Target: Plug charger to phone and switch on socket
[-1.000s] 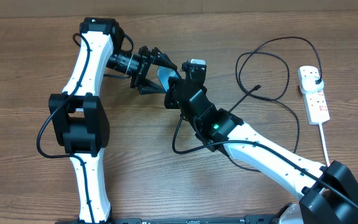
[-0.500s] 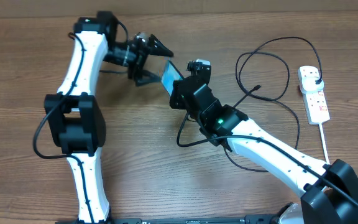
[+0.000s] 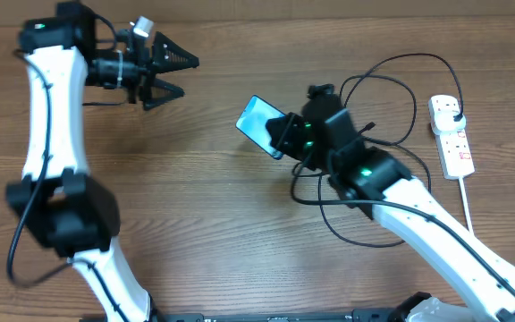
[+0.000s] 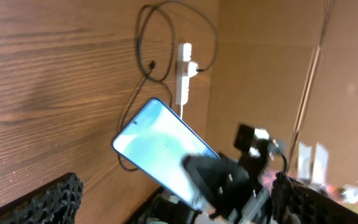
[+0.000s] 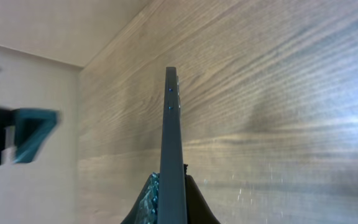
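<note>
left gripper (image 3: 189, 75): left the phone (image 3: 259, 123), withdrew far left | phone: carried right by right gripper (image 3: 281, 134) alone

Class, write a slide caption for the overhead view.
Right tool grips the slim blue-screened phone; left tool hangs open; thin black cable loops beside the white power strip.

Matt brown wood-grain surface (image 3: 195, 206); glossy light-blue screen on the slim dark-edged phone (image 3: 259, 123); smooth white plastic power strip (image 3: 455, 148).

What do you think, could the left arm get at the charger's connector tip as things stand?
Probably not easily. The left gripper is open and free but far away, and the right gripper, holding the phone, sits between it and the connector tip.
</note>
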Controlling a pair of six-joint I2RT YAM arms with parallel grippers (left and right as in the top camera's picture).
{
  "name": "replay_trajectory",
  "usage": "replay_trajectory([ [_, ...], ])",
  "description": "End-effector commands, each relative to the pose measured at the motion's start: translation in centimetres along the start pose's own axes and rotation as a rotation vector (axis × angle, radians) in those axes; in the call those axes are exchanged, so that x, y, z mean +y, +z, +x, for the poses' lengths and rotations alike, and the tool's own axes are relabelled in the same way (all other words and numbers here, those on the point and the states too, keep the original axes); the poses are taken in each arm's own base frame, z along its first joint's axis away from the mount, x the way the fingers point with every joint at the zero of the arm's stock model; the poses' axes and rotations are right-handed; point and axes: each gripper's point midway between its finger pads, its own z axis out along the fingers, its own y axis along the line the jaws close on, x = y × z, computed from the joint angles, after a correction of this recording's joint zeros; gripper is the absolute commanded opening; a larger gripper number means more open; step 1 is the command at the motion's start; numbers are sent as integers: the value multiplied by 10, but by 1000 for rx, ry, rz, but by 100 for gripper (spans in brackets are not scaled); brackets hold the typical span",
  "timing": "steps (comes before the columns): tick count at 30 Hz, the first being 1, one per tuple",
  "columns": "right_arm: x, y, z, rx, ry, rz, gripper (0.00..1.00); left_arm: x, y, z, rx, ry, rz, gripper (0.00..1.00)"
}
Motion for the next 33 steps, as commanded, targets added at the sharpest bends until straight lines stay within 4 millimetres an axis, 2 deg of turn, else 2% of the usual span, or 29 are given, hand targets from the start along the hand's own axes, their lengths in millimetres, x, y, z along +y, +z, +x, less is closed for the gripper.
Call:
replay_trajectory([
  [1, 21, -32, -8, 13, 50, -93, 4, -49, -36, 38, -63, 245, -50, 100],
  [2, 16, -35, -8, 15, 59, -74, 4, -52, -44, 55, -59, 260, -104, 100],
  [5, 5, -35, -5, 37, 73, -39, 4, -51, -62, 75, -113, 288, -271, 100],
  [7, 1, -34, -2, 47, 77, -28, 4, -58, -69, 90, -136, 314, -298, 100],
  [10, 3, -34, -4, 41, 76, -37, 4, -61, -70, 101, -147, 308, -293, 100],
  [12, 8, -33, -7, 30, 99, -55, 4, -55, -67, 102, -152, 266, -289, 99],
  [15, 14, -28, -12, 18, 177, -83, 4, -36, -52, 98, -140, 83, -239, 100],
  [19, 14, -23, -11, 31, 280, -84, 4, -47, -28, 101, -61, 15, 49, 100],
  [21, 14, -22, -9, 44, 352, -82, 4, -39, -17, 105, -18, -102, 140, 100],
  [24, 12, -17, -5, 73, 407, -74, 4, -3, 1, 117, 40, -341, 133, 99],
  [26, 6, -11, -6, 76, 416, -57, 4, 11, 7, 123, 58, -404, 129, 99],
  [30, 3, -2, -2, 131, 435, -63, 4, 29, 17, 132, 89, -537, 139, 100],
  [33, 12, 6, -2, 194, 436, -124, 4, 29, 22, 133, 109, -577, 234, 100],
])
